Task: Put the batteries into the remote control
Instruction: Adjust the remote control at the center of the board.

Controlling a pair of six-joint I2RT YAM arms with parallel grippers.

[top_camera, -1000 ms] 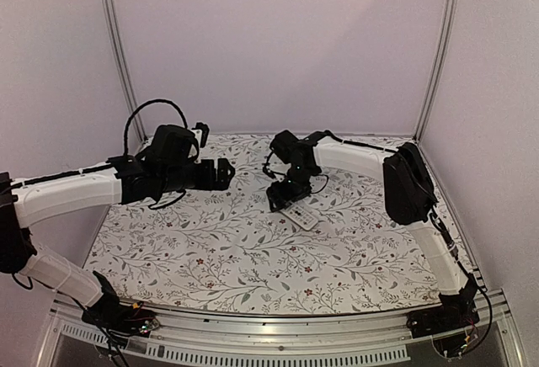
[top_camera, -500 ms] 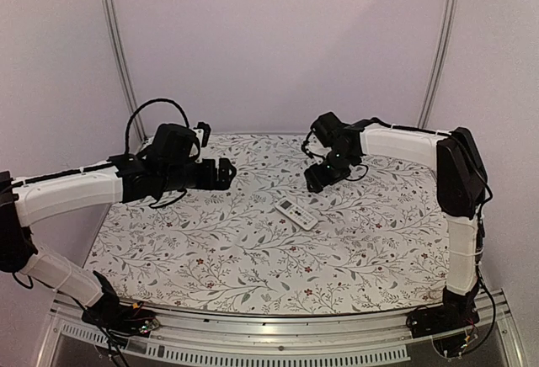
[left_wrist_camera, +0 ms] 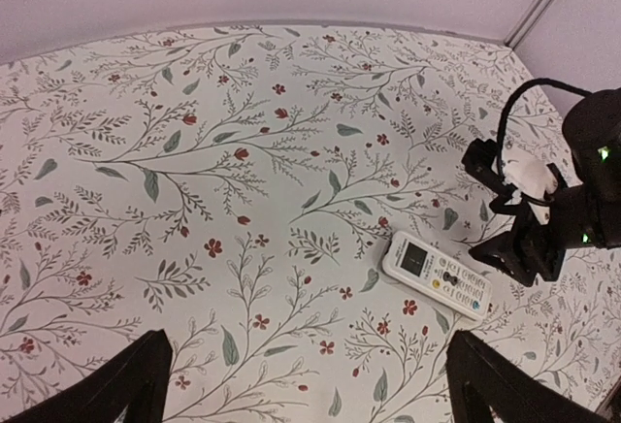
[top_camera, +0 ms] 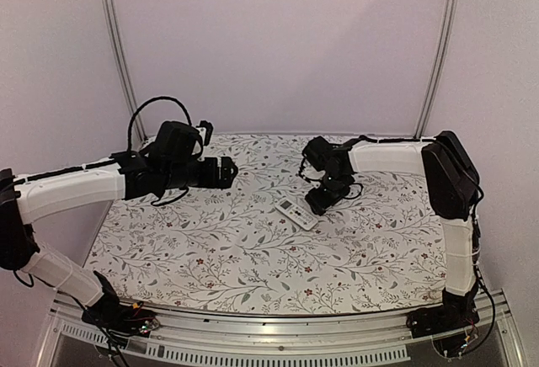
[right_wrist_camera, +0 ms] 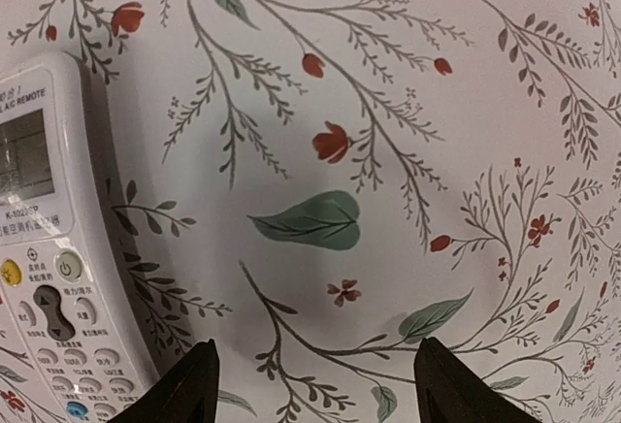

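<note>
The white remote control (top_camera: 297, 213) lies face up on the floral table, screen end toward the left; it also shows in the left wrist view (left_wrist_camera: 437, 275) and at the left edge of the right wrist view (right_wrist_camera: 49, 268). My right gripper (top_camera: 323, 202) is open and empty, low over the table just right of the remote; in its own view (right_wrist_camera: 315, 394) the jaws stand wide apart over bare cloth. My left gripper (top_camera: 229, 172) is open and empty, held high at the left; its own view (left_wrist_camera: 306, 394) looks down on the table. No batteries show in any view.
The floral cloth (top_camera: 210, 241) covers the whole table. Metal frame posts (top_camera: 118, 55) stand at the back corners, with white walls behind. The right arm's wrist (left_wrist_camera: 553, 219) shows beside the remote in the left wrist view.
My right gripper had lifted away to the back right and has now come back down beside the remote's right end. The remote has stayed put. The left arm has barely moved.
</note>
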